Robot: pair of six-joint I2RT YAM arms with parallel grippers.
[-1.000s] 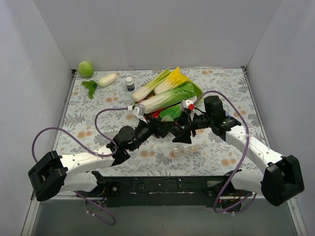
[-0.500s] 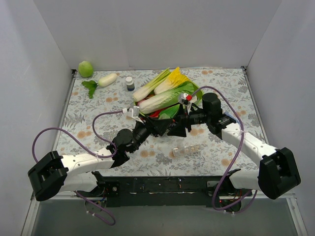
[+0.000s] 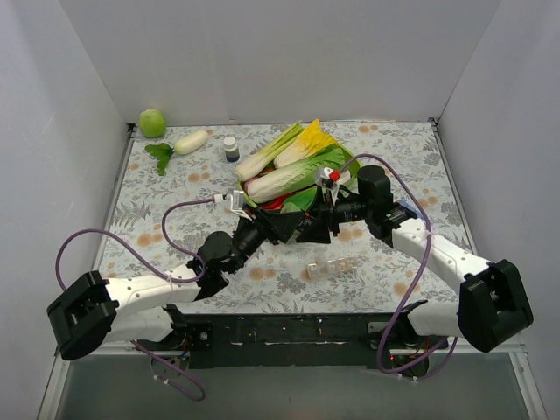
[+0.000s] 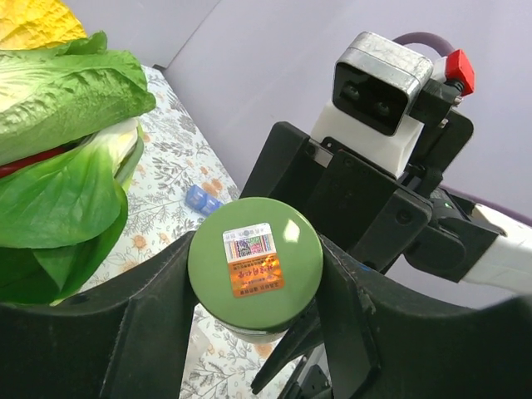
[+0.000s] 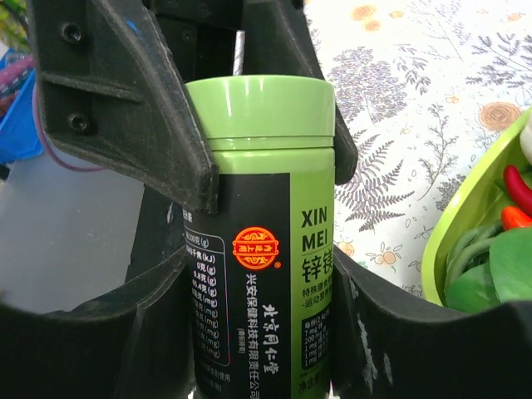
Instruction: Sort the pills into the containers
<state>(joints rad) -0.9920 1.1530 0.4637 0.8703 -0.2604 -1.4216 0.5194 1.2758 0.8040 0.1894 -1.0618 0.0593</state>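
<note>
While both arms meet above the middle of the tabletop (image 3: 394, 166), you have one green pill bottle (image 5: 274, 166) shared between them. Your left end effector (image 4: 258, 249) is pinching the green cap (image 4: 255, 287), and your right end effector (image 5: 264, 266) is pinching the labelled body. The bottle's long axis runs roughly level from one arm to the other, cap end toward the left arm.

The clear pill-organizer strip (image 3: 332, 265) lies flat on the tabletop, below the pair and toward the arm bases, a little to the right. Its long axis runs left to right, so your right arm looks the nearer one for tipping pills down into it.

Count one green bottle, one clear strip and one small white-capped bottle (image 3: 231, 147) well apart at the back. You can see no loose pills
</note>
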